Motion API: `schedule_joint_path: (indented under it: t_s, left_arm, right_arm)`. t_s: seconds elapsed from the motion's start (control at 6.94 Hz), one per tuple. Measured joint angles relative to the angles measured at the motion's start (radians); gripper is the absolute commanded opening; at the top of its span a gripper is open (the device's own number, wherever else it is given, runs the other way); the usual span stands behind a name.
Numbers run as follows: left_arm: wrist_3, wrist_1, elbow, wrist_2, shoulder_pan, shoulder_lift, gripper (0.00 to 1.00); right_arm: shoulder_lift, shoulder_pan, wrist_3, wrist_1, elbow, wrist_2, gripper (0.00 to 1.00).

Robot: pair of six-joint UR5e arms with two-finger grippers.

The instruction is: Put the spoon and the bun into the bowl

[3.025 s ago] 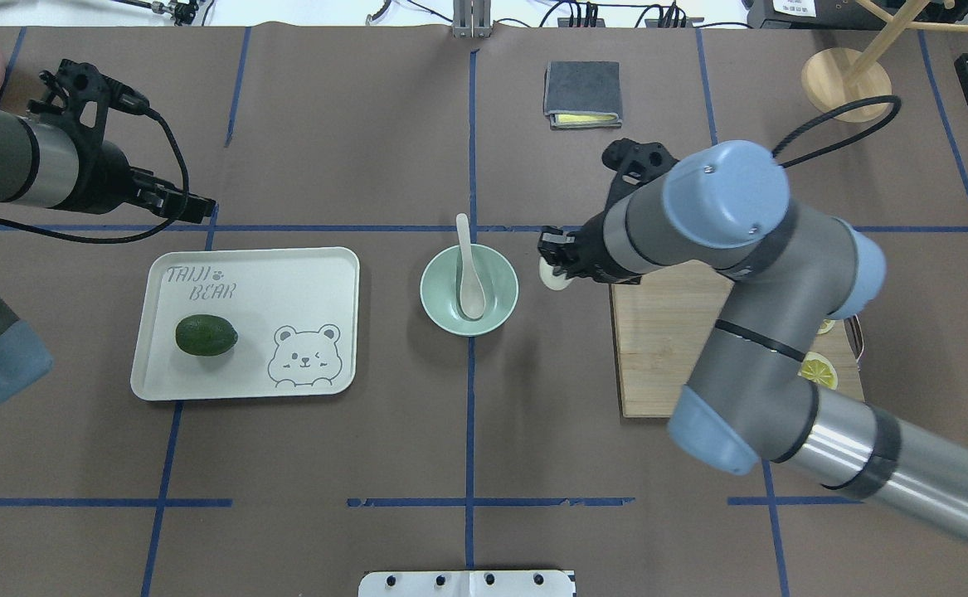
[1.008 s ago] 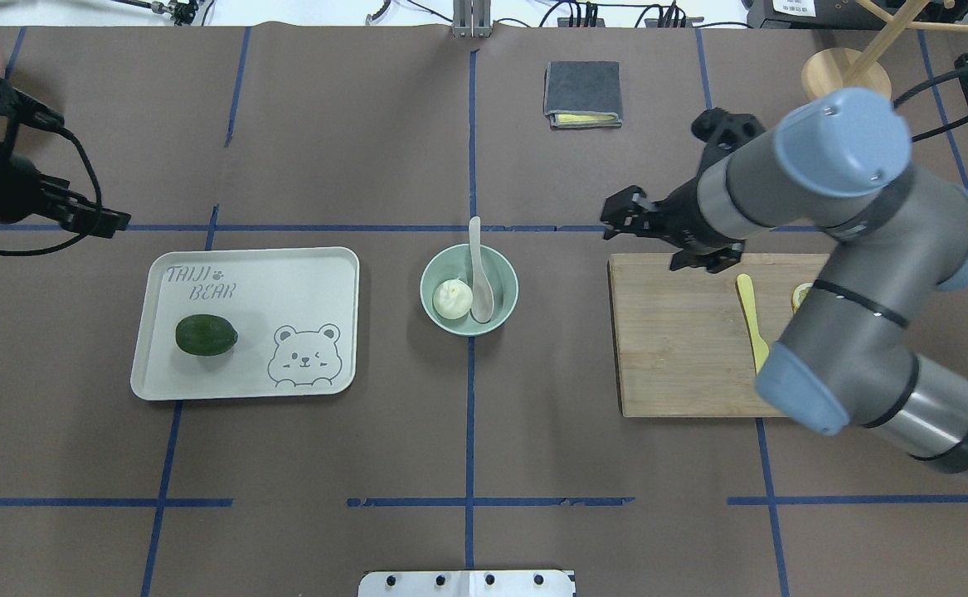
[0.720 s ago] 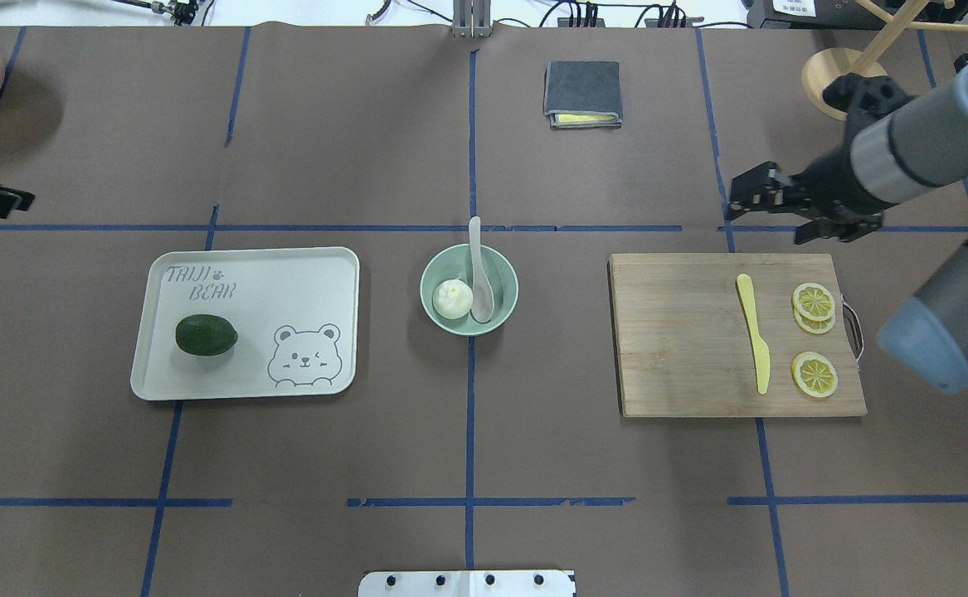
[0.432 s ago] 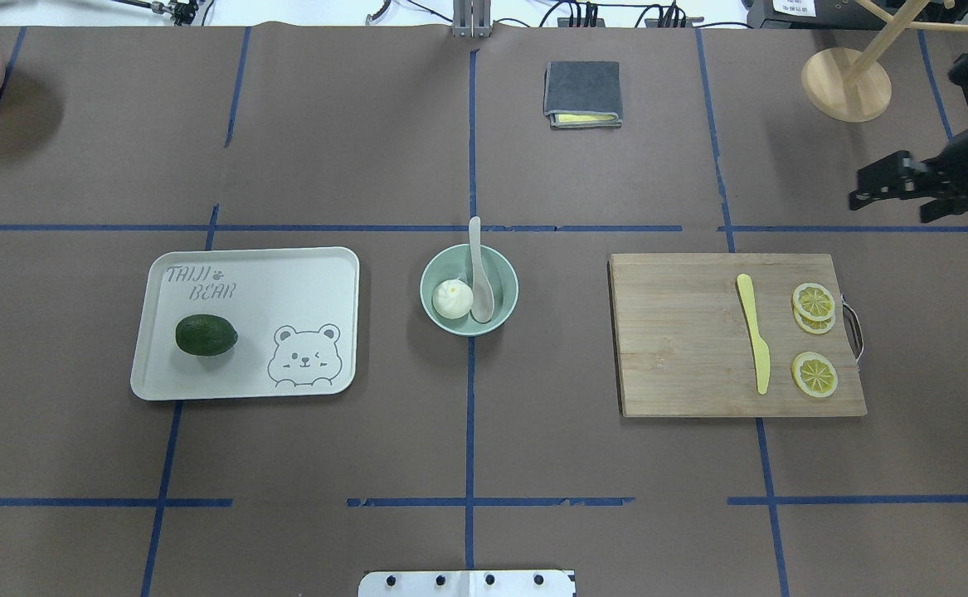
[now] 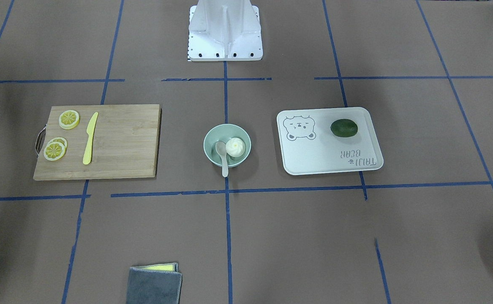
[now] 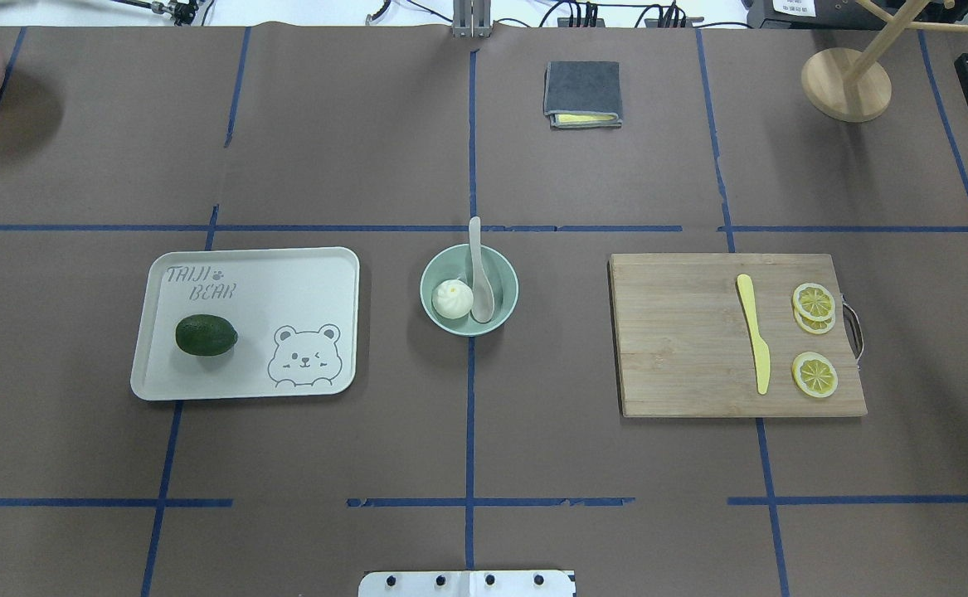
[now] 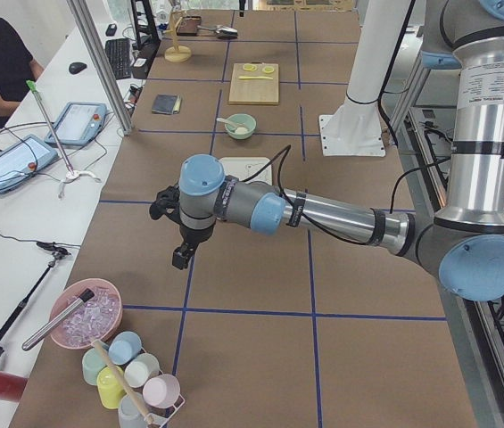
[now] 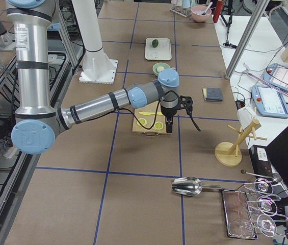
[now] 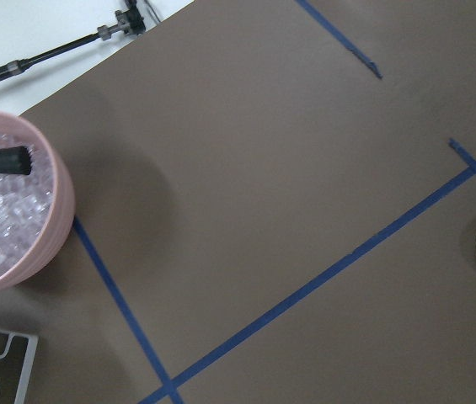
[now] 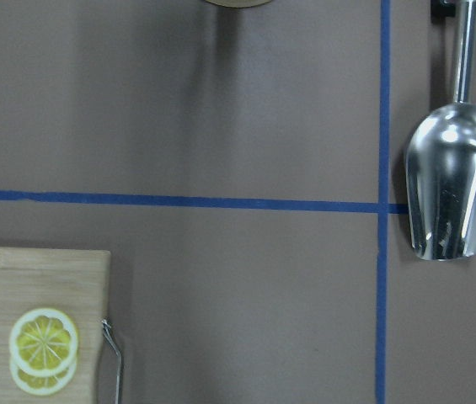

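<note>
Plainly, both sets of jaws are open. The left gripper (image 7: pixel 180 257) hangs over the desk's left end and the right gripper (image 8: pixel 168 126) toward its right end, each seen only from the side. Both task things lie inward from them, at the desk's middle. The bun (image 6: pixel 453 299) sits in the bowl (image 6: pixel 507 280) beside the spoon (image 6: pixel 478 274), whose handle runs over the rim toward the far edge. The 2 placements look done, and neither arm seems clearly nearer.

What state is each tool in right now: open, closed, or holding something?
Left tool: open.
Right tool: open.
</note>
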Motion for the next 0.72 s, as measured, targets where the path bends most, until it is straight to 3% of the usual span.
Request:
schedule_joint_path:
  t_s: [0.29,0.72]
  left_arm:
    - [0.004,0.108,-0.011,-0.003,-0.004,0.019,1.00]
    - [0.008,0.060,0.034,-0.003,-0.004,0.014,1.00]
  right_arm:
    - [-0.059,0.056,-0.138,-0.041,-0.024,0.103,1.00]
    - [-0.088,0.066,-0.264,-0.038,-0.067,0.131,1.00]
